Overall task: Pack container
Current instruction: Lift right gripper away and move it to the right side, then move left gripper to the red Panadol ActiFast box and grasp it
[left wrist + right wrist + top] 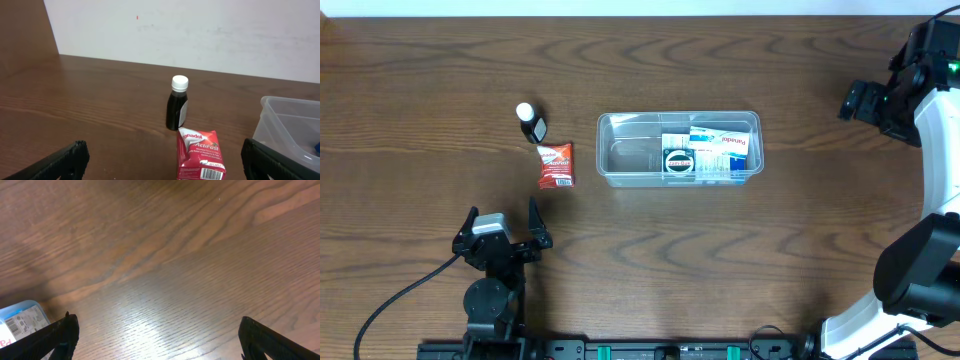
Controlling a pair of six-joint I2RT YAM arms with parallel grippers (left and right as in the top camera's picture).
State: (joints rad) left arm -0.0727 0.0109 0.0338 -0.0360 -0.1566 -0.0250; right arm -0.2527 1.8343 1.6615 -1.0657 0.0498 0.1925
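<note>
The clear container (620,160) lies mid-table, with white and blue medicine boxes (715,150) in its right half and its left half bare. To its left a red Panadol packet (556,165) lies flat, with a dark bottle with a white cap (530,122) upright just behind it. My left gripper (502,213) is open near the front edge, pointing at them. In the left wrist view the packet (200,155) lies ahead, right of centre between the fingers (55,162), with the bottle (177,105) behind and the container (290,125) at the right. My right gripper (850,100) is open, right of the container.
The right wrist view shows bare wood between the open right gripper (160,347), with a corner of a blue and white box (20,320) at the lower left. A white wall (200,30) rises behind the table's far edge. A black cable (400,300) trails from the left gripper.
</note>
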